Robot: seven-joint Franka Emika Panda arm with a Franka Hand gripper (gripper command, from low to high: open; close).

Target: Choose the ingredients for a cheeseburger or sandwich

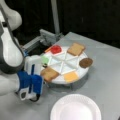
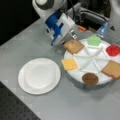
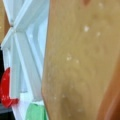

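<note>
Grey tabletop carries a white divided tray [image 1: 75, 63] and a bare paper plate [image 1: 76, 108]. In a front view the gripper [image 2: 72, 33] sits at a toast square [image 2: 73, 46]. Wrist view fills with toast [image 3: 80, 62]; jaw state: open. No grip across its edges.

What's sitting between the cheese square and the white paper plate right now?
Nothing: in both front views only bare grey table separates the cheese square from the empty paper plate. The cheese lies in its tray compartment nearest the plate.
</note>
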